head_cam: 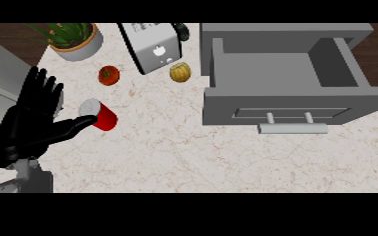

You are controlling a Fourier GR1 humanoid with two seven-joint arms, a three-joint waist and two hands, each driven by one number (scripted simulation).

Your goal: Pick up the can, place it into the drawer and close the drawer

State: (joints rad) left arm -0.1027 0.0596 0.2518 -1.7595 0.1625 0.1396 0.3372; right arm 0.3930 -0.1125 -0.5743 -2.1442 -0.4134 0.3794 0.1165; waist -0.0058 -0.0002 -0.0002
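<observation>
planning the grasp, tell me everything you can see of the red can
The can is a red cylinder with a silvery top, seemingly metal. It seems to stand upright on the speckled counter, at the view's left, below the tomato. The open left robot hand appears to be held higher than the can, its thumb only overlapping it in the view.

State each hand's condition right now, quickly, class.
Left hand: open, thumb beside the can, holding nothing.
Right hand: not in view.

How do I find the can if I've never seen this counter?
Start at the big grey drawer on the right, then cross the counter to the left side, below the potted plant. The can sits by the black left hand: a red cylinder with a silver top, unlike the round tomato above it.
</observation>
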